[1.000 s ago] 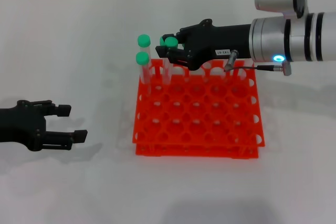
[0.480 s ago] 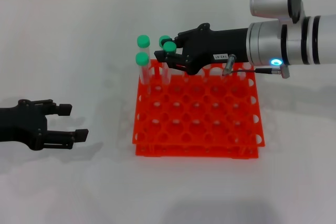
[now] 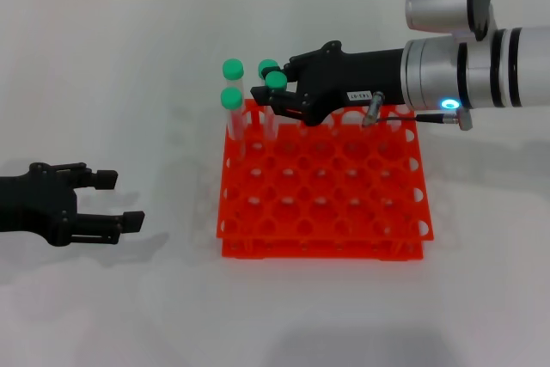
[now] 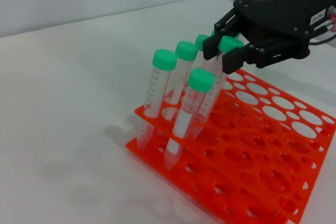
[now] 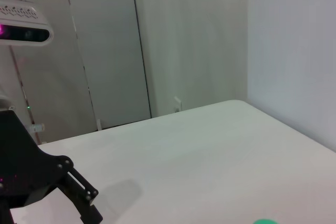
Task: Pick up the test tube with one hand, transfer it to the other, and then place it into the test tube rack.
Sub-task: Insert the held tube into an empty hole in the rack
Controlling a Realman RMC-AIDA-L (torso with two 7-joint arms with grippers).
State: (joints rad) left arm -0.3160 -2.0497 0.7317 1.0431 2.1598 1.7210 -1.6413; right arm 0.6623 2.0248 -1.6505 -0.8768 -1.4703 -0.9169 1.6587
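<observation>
At centre frame of the head view stands the bright orange, square, two-tier plastic test tube rack (image 3: 322, 182), its grid of round holes mostly vacant. It rests on the pale, matte white table (image 3: 129, 66), which fills the frame.

From the upper right of the frame reaches the right arm, a silver segment with a blue light, ending in the black two-finger right gripper with a small white label (image 3: 277, 102). From the lower left edge projects the black unlabelled left gripper (image 3: 120, 204), resting low near the table, well apart from the rack, fingers spread and holding nothing.

At the rack's far left corner stand slender clear plastic tubes with round green caps. The left wrist view shows six caps. The test tube in hand (image 4: 216, 77) leans in a hole with its cap between the right gripper's fingertips (image 4: 231, 61). The fingertips sit close around the tube just under the cap; whether they press on it or have parted slightly cannot be told. Judged from its position, the tube is not yet fully seated in the rack.

Handling notes, as judgement:
- The tube appears light and rigid, with a smooth wall likely to slip under a weak pinch.
- Hold just below the cap, where the cap's rim acts as a stop.
- The neighbouring tubes (image 4: 157, 95) stand close by and lean loosely, so a sideways withdrawal could knock them.
</observation>
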